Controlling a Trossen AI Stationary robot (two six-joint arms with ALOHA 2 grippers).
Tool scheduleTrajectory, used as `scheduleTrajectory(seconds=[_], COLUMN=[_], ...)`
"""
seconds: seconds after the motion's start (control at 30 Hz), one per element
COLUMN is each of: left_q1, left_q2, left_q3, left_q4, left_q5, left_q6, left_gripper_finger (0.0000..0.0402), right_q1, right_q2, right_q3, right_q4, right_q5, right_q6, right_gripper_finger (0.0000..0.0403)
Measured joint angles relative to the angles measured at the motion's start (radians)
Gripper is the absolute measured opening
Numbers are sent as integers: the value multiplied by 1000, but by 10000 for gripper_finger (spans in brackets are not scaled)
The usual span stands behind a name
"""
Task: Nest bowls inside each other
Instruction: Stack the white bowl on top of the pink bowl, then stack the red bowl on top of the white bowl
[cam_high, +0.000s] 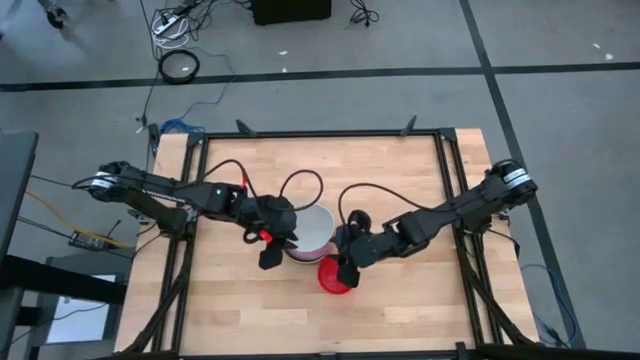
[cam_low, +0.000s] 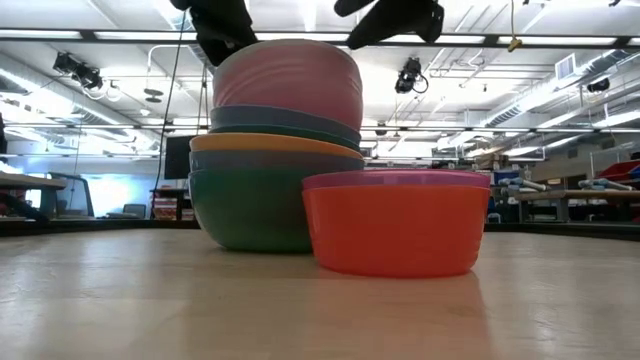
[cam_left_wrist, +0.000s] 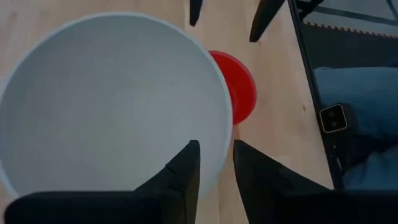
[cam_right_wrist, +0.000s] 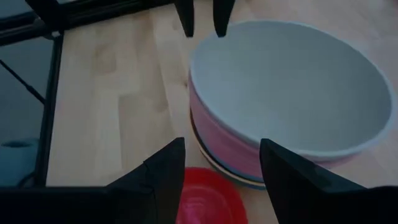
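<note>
A stack of nested bowls (cam_high: 312, 236) stands mid-table, its green bottom bowl (cam_low: 250, 210) on the wood. A pink bowl (cam_low: 290, 75) sits on top of the stack, its inside white. My left gripper (cam_left_wrist: 214, 146) is open. One finger is inside the pink bowl's rim (cam_left_wrist: 219, 124) and one outside, with a gap on each side. The small red bowl (cam_high: 335, 277) rests on the table beside the stack, toward the near edge. My right gripper (cam_right_wrist: 222, 144) hangs open at the pink bowl's right rim, a finger to either side of it.
Bare wood lies on all sides of the stack. Black frame rails (cam_high: 447, 180) border the tabletop. The two grippers face each other across the stack, a short way apart. The left arm's cables (cam_high: 300, 180) loop above the table behind the bowls.
</note>
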Motion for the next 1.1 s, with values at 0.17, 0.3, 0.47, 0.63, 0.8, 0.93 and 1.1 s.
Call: scheduleTrajectory(seconds=[0.17, 0.3, 0.47, 0.63, 0.8, 0.93, 1.1], left_q1=[-13, -15, -16, -17, -17, -17, -17], left_q2=[0, 0, 0, 0, 0, 0, 0], left_q3=[0, 0, 0, 0, 0, 0, 0], left_q4=[0, 3, 2, 0, -8, -6, -5], left_q5=[0, -12, -22, -26, -26, -26, -28], left_q6=[-2, -9, -21, -27, -26, -24, -23], left_gripper_finger=[106, 106, 106, 106, 106, 106, 106], right_q1=[0, -11, -41, -56, -56, -55, -57], right_q2=[-4, -6, 21, 68, 105, 100, 98], right_q3=[0, 2, 1, 1, -1, 0, 1], right_q4=[42, 96, 99, 93, 84, 103, 108], right_q5=[27, 68, 69, 45, 22, 30, 35], right_q6=[-20, -57, -68, -48, -26, -24, -29], right_gripper_finger=[194, 194, 189, 179, 171, 169, 168])
